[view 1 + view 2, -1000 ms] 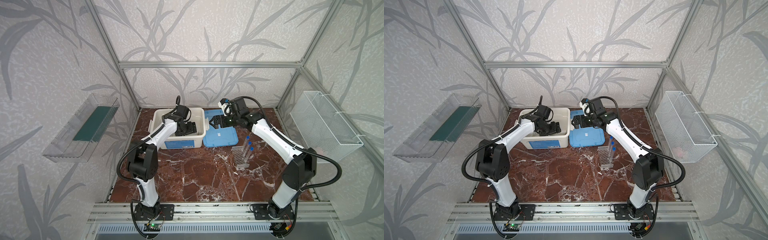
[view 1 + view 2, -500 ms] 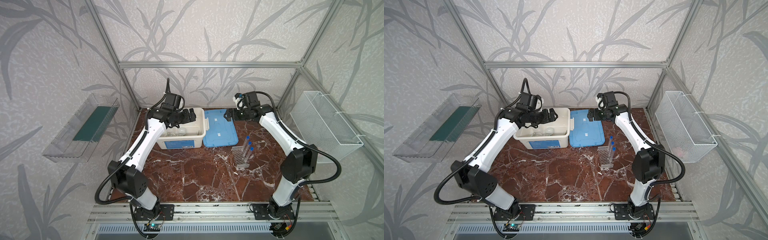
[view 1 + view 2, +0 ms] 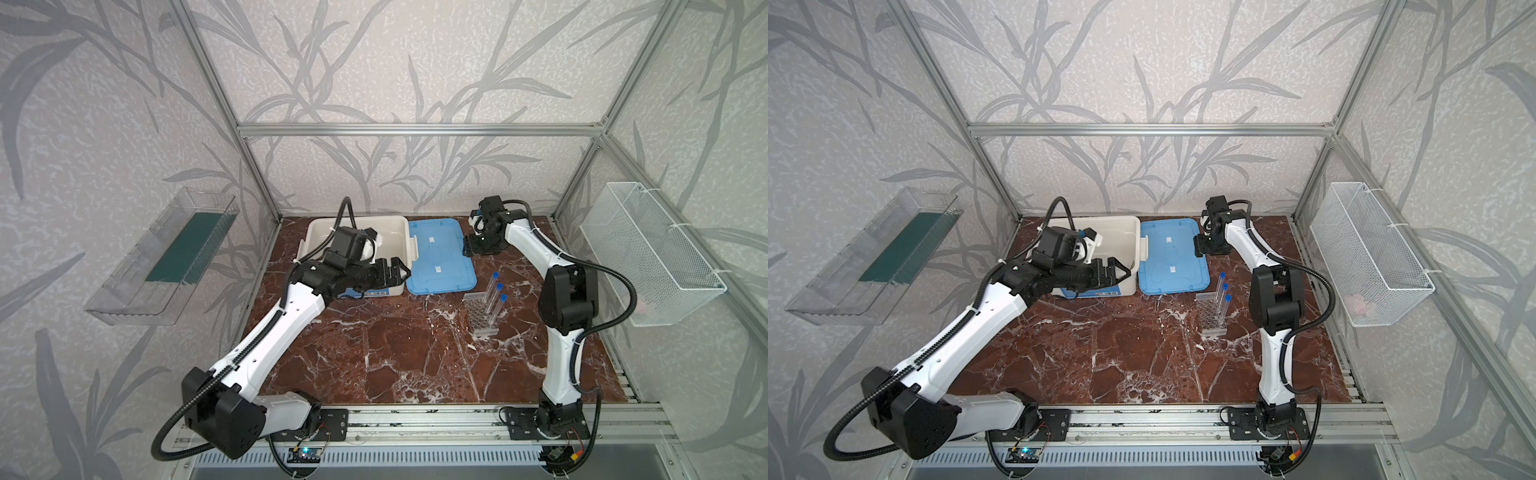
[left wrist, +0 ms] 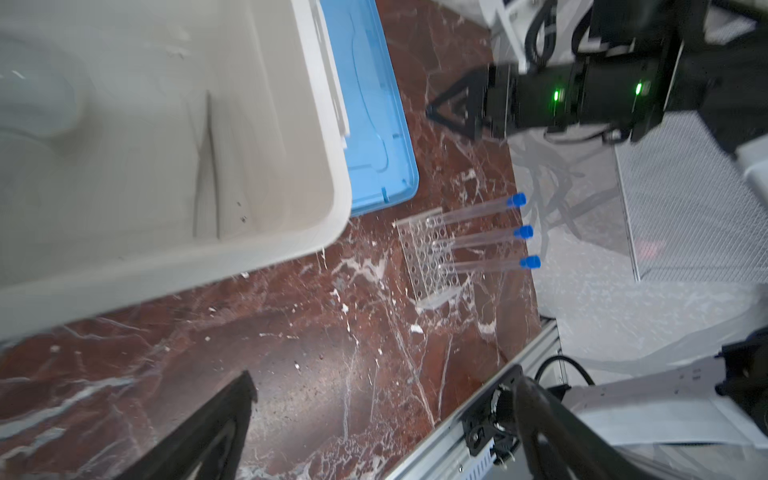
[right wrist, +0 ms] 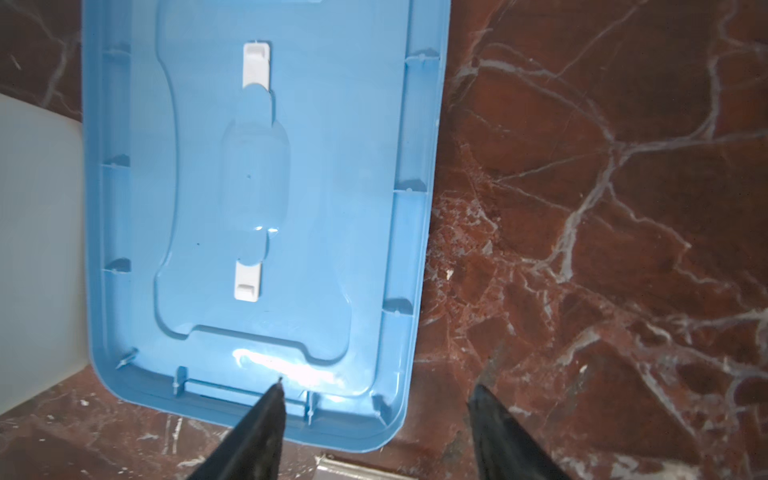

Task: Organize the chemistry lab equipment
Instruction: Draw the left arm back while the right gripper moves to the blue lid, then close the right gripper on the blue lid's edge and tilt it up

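Note:
A clear multi-hole rack (image 3: 478, 316) (image 3: 1209, 318) (image 4: 428, 253) stands on the marble right of centre. Three blue-capped tubes (image 3: 496, 297) (image 3: 1223, 299) (image 4: 482, 237) stand in it. Inside the white tub (image 3: 399, 232) (image 4: 291, 124) the left wrist view shows a thin rod (image 4: 210, 158) and a blurred round glass vessel (image 4: 37, 104). My left gripper (image 3: 401, 270) (image 3: 1119, 270) (image 4: 382, 380) is open and empty at the tub's front right corner. My right gripper (image 3: 467, 249) (image 3: 1198, 247) (image 5: 378, 388) is open and empty over a corner of the blue lid (image 3: 438, 257) (image 5: 257, 187).
The blue lid (image 3: 1173, 257) lies flat, inner side up, right of the tub (image 3: 1133, 232). A white wire basket (image 3: 648, 249) hangs on the right wall. A clear shelf tray (image 3: 162, 257) hangs on the left wall. An aluminium rail (image 3: 415, 419) runs along the front.
My left gripper has drawn back out of the tub to its front right corner. My right gripper has moved from over the lid to the lid's right edge.

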Robot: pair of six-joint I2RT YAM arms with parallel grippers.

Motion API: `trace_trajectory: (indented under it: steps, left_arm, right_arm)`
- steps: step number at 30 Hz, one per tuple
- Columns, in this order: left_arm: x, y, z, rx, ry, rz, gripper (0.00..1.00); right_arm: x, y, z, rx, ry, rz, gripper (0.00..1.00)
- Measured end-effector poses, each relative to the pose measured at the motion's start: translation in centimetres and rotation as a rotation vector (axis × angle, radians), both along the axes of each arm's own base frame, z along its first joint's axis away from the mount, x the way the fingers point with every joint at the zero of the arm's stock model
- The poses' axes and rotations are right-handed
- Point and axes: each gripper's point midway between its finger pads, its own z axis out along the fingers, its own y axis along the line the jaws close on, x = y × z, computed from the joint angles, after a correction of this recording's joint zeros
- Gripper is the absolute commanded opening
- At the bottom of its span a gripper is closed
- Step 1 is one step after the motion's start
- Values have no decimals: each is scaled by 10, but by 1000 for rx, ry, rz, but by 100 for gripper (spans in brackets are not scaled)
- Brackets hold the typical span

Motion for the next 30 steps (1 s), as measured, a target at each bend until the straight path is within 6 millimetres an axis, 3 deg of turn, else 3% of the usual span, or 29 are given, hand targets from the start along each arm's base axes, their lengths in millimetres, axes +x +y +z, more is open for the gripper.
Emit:
trace_trajectory:
  steps: [3, 9, 20, 30]
  left_arm:
    - [-14, -14, -12, 7, 27, -47, 99]
    - [-16, -29, -8, -35, -1, -68, 99]
    - [-19, -34, -27, -60, 33, -49, 99]
    - [-18, -32, -29, -47, 25, -44, 98]
  right_arm:
    - [-2, -4, -17, -21, 39, 10, 53]
    - [3, -6, -31, -30, 59, 13, 45]
    - [21, -6, -67, -65, 90, 22, 33]
    - [29, -7, -75, -78, 102, 25, 25]
